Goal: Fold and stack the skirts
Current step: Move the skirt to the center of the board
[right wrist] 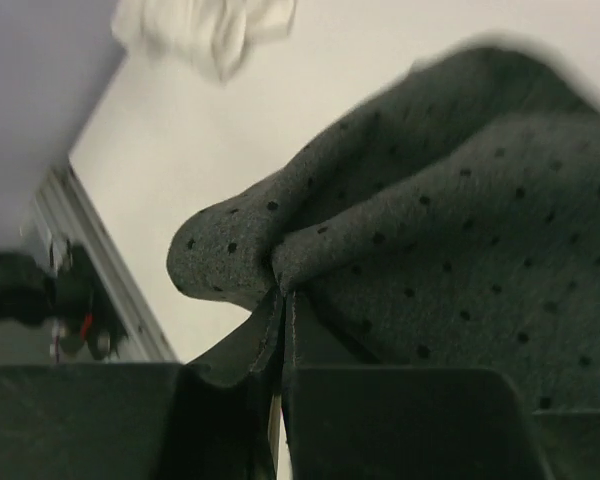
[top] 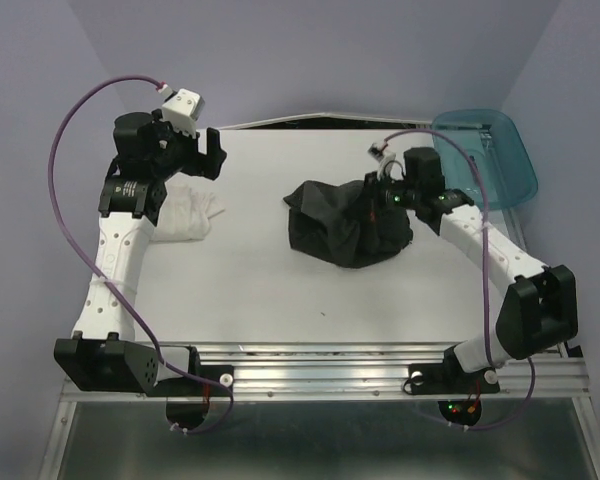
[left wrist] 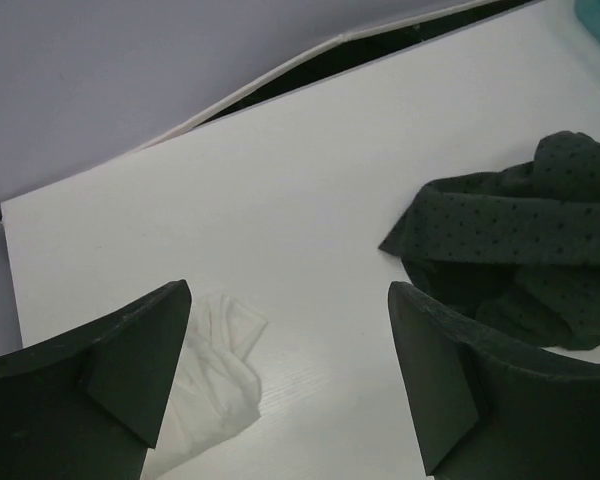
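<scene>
Charcoal cloth with small dots fills the right wrist view: the charcoal skirt is bunched, and a ridge of it is pinched between the closed jaws of the right tool. Seen from above, it lies as a crumpled heap right of the middle of the worktop, with the right arm reaching into its far right side. The grip sits on a fold rather than on a clear hem, so I judge it a hold for lifting or dragging the heap open, not yet one for making a crease.

The white skirt lies well apart from it at the left side, a small rumpled pile partly under the left arm. The left tool hangs above the worktop just beyond that pile, its jaws wide apart with nothing between them. It points across toward the dark heap, which suggests it is placed to take a second corner – a big skirt needs two holds to be spread flat.

The teal bin stands at the far right corner, near the dark heap but not touching it.

Neither skirt is flat or folded and they are not stacked, so the task looks to be at an early stage – spreading the dark one seems the step in hand
</scene>
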You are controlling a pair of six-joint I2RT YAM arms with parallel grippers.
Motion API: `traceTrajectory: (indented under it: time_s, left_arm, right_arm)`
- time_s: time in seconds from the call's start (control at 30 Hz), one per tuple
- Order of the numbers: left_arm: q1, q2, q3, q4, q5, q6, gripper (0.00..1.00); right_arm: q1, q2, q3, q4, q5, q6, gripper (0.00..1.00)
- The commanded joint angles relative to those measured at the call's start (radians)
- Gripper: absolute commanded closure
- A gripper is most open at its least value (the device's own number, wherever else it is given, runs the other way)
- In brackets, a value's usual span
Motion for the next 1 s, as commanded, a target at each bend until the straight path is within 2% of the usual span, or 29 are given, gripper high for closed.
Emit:
traceTrajectory:
  time_s: [0.0,0.17,0.23,0.4,0.5,0.53,0.57,0.6,0.67,0.7,0.73,0.77,0.87,0.9,0.93,0.97]
  left_arm:
    - [0.003,-0.039,-0.049,-0.033,0.080,0.073,0.09]
    - [0.003,-0.015,-0.117,-0.053,0.142,0.063,0.12]
    - [0.003,0.008,-0.125,-0.055,0.172,0.053,0.14]
    - [0.003,0.059,-0.128,-0.032,0.227,-0.025,0.15]
    - [0.003,0.077,-0.119,-0.021,0.245,-0.065,0.16]
    - [0.003,0.089,-0.114,-0.027,0.265,-0.068,0.16]
    - [0.003,0.096,-0.111,-0.033,0.273,-0.070,0.16]
    - [0.003,0.103,-0.108,-0.039,0.293,-0.064,0.16]
    - [0.003,0.109,-0.103,-0.064,0.311,-0.043,0.16]
    - [0.003,0.109,-0.105,-0.068,0.317,-0.033,0.16]
    - [0.003,0.106,-0.106,-0.067,0.328,-0.015,0.16]
    - [0.003,0.106,-0.109,-0.064,0.333,-0.007,0.16]
    - [-0.032,0.108,-0.105,-0.045,0.339,0.011,0.16]
    - [-0.058,0.108,-0.097,-0.044,0.318,0.023,0.16]
    - [-0.093,0.105,-0.096,-0.044,0.251,0.043,0.16]
    - [-0.177,0.102,-0.094,-0.042,0.210,0.092,0.16]
  right_arm:
    - [0.092,-0.121,-0.214,-0.027,0.026,-0.139,0.99]
    - [0.188,-0.129,-0.293,0.051,0.015,-0.079,0.99]
    - [0.228,-0.091,-0.282,0.082,-0.005,-0.042,0.99]
    - [0.416,0.019,-0.262,0.199,0.032,0.045,0.99]
    - [0.477,0.075,-0.242,0.244,0.044,0.070,0.98]
    - [0.500,0.108,-0.233,0.241,0.034,0.042,0.76]
    - [0.500,0.122,-0.222,0.229,0.034,0.042,0.62]
    - [0.500,0.133,-0.190,0.177,0.029,0.000,0.43]
    - [0.500,0.132,-0.147,0.091,0.070,-0.048,0.38]
    - [0.488,0.113,-0.130,0.023,0.139,-0.052,0.34]
    - [0.428,0.083,-0.129,0.019,0.144,-0.041,0.29]
    - [0.385,0.013,-0.133,0.017,0.137,-0.027,0.27]
    - [0.217,-0.066,-0.094,-0.024,0.048,-0.004,0.26]
    - [0.087,-0.106,-0.087,-0.050,0.014,-0.006,0.25]
    - [0.022,-0.127,-0.087,-0.058,-0.001,-0.018,0.21]
    - [-0.038,-0.146,-0.096,-0.069,-0.011,-0.041,0.20]
